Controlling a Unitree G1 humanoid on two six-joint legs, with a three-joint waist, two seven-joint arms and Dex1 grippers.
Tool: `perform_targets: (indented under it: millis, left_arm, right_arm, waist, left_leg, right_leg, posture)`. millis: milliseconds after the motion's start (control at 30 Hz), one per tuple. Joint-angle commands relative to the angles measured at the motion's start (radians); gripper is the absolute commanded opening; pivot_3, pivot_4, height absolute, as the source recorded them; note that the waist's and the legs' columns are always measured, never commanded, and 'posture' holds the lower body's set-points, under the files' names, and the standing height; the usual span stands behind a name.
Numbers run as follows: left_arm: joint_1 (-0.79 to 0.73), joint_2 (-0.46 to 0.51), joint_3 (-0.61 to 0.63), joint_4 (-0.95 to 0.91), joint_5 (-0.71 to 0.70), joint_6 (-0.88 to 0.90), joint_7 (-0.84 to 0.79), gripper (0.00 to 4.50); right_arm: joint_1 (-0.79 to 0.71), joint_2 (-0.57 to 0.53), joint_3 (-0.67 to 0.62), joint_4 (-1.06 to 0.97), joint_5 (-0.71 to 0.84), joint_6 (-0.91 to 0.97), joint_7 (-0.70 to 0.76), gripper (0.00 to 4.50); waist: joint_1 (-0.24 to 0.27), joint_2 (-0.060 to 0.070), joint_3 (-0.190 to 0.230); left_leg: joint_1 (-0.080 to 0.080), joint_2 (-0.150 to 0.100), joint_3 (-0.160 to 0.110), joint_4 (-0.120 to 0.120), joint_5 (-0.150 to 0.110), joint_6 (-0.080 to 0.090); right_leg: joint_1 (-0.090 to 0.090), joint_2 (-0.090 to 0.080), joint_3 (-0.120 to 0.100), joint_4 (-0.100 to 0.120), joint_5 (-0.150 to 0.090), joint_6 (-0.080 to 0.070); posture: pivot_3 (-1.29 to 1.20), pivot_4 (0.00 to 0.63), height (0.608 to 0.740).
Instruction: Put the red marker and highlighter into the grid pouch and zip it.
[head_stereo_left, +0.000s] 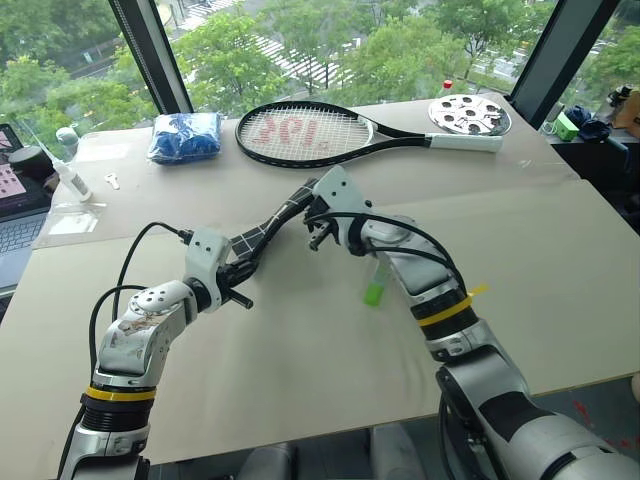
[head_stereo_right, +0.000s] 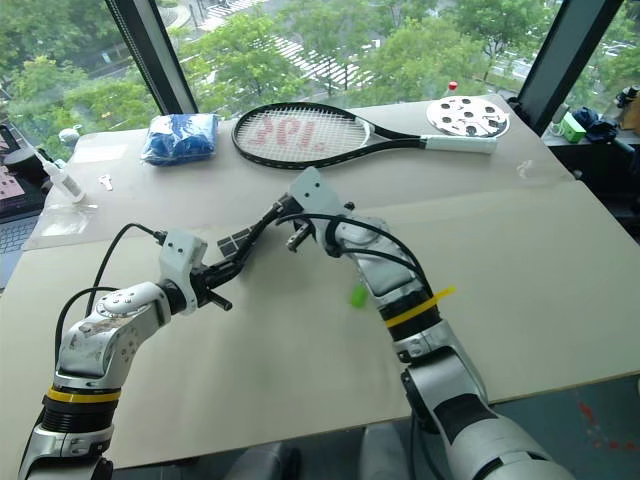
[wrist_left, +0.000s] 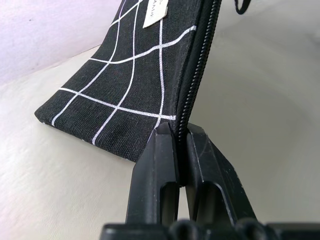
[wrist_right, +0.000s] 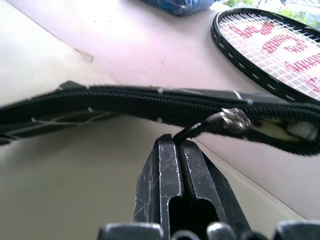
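Note:
The grid pouch (wrist_left: 127, 75) is black with thin white lines and is held up off the table between both grippers. My left gripper (wrist_left: 181, 135) is shut on the pouch's near end, right at the zipper seam. My right gripper (wrist_right: 178, 142) is shut on the black pull strap, just below the metal zipper slider (wrist_right: 231, 120). Behind the slider the zipper teeth are closed, and ahead of it the pouch mouth gapes. The green highlighter (head_stereo_left: 375, 290) lies on the table beside my right forearm. The red marker is out of view.
At the far side of the table lie a tennis racket (head_stereo_left: 300, 133), a blue cloth bundle (head_stereo_left: 185, 137) and a white perforated disc (head_stereo_left: 468, 113). A small white bottle (head_stereo_left: 70, 178) and a laptop (head_stereo_left: 15, 225) sit at the left edge.

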Motion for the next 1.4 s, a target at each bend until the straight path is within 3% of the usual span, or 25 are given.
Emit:
perform_targets:
  millis: [33, 233, 567, 833, 1100, 1267, 1400]
  left_arm:
    - [0.011, 0.018, 0.010, -0.039, 0.002, -0.006, -0.005, 0.00]
    - [0.016, 0.020, 0.008, -0.030, 0.003, -0.015, -0.006, 0.00]
    - [0.029, 0.016, 0.009, -0.041, -0.001, -0.013, -0.004, 0.00]
    - [0.039, 0.020, 0.014, -0.050, -0.004, -0.007, -0.003, 0.00]
    - [0.033, 0.023, 0.011, -0.035, 0.002, -0.013, -0.005, 0.00]
    - [0.043, 0.024, 0.013, -0.051, -0.001, -0.001, -0.001, 0.00]
    - [0.043, 0.025, 0.012, -0.048, 0.001, -0.003, -0.001, 0.00]
  right_arm:
    - [-0.071, -0.012, -0.089, 0.022, 0.014, -0.004, -0.048, 0.04]
    - [0.030, 0.012, 0.061, -0.158, 0.035, 0.073, 0.090, 0.04]
    - [0.049, 0.036, 0.121, -0.154, -0.019, 0.059, 0.063, 0.04]
    - [-0.011, -0.015, 0.038, -0.046, -0.028, -0.003, 0.030, 0.04]
    - [0.040, 0.078, 0.051, -0.140, 0.024, 0.068, 0.051, 0.04]
    - [-0.042, 0.058, -0.029, -0.016, -0.004, 0.024, -0.051, 0.04]
    - [0.044, 0.060, 0.144, -0.161, -0.017, 0.036, 0.060, 0.04]
  waist:
    - [0.002, 0.000, 0.000]
    - [-0.005, 0.000, 0.000]
    - [0.001, 0.000, 0.000]
    - [-0.001, 0.000, 0.000]
    - [-0.005, 0.000, 0.000]
    - [0.008, 0.000, 0.000]
    - [-0.004, 0.000, 0.000]
  left_leg:
    - [0.000, 0.000, 0.000, 0.000, 0.000, 0.000]
    - [0.000, 0.000, 0.000, -0.001, 0.000, 0.000]
    - [0.000, 0.000, 0.001, 0.000, 0.000, 0.000]
    - [0.000, 0.000, 0.001, 0.000, 0.000, 0.000]
    - [0.000, 0.001, 0.001, -0.001, 0.000, 0.000]
    - [0.000, 0.000, 0.001, 0.001, 0.000, 0.000]
    - [0.000, 0.001, 0.001, -0.001, 0.000, 0.000]
  right_leg:
    - [0.000, 0.000, 0.000, 0.000, 0.000, 0.000]
    - [0.000, 0.000, 0.000, 0.000, 0.000, 0.000]
    - [-0.001, 0.000, 0.000, 0.001, 0.001, -0.001]
    - [-0.002, 0.000, 0.000, 0.000, 0.001, -0.001]
    - [-0.003, 0.001, 0.000, 0.001, 0.001, -0.001]
    - [-0.002, 0.000, 0.000, 0.001, 0.002, -0.001]
    - [-0.003, 0.001, -0.001, 0.001, 0.002, -0.001]
  posture:
    - [0.00, 0.150, 0.740]
    - [0.00, 0.150, 0.740]
    - [0.00, 0.150, 0.740]
    - [0.00, 0.150, 0.740]
    - [0.00, 0.150, 0.740]
    - [0.00, 0.150, 0.740]
    - [0.00, 0.150, 0.740]
